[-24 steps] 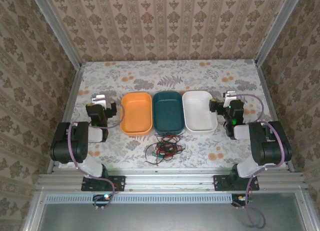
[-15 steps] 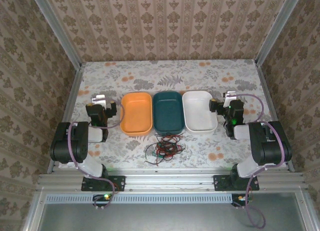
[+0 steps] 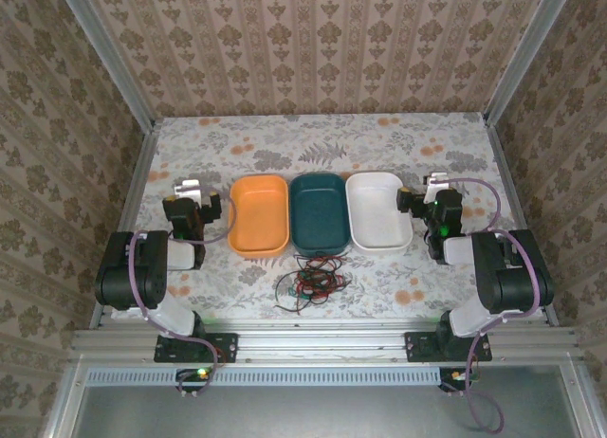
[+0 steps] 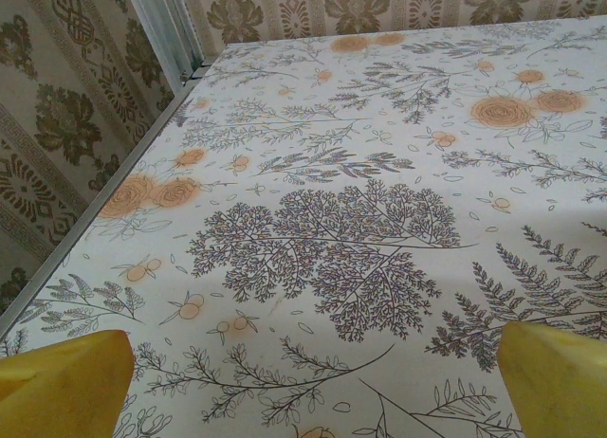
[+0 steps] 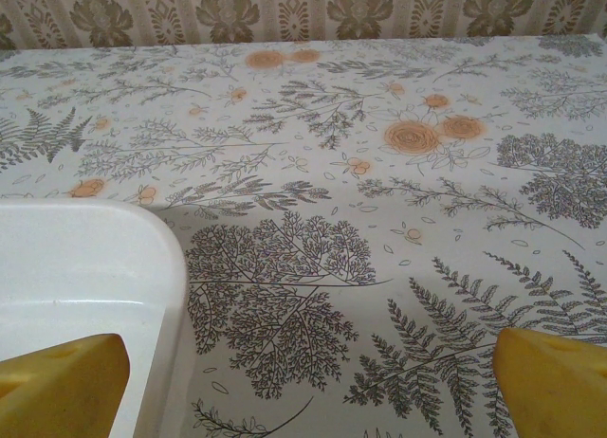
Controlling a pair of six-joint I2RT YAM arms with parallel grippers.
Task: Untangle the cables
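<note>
1. The top external view is taken from high above and behind the left arm [image 3: 133, 272] and right arm [image 3: 507, 267], tilted down and forward. The whole table [image 3: 313, 139] is seen from afar, up to the back wall [image 3: 322, 49].
2. The left wrist view is set low and close over the table, faced toward the far left corner past the left gripper [image 4: 308, 391], with the side rail [image 4: 95, 210] alongside.
3. The right wrist view is set equally low and is faced toward the back wall past the right gripper [image 5: 308, 386].
4. The white tray [image 3: 375, 210] is shared by the top and right wrist views, and the side rail by the top and left wrist views.
</note>
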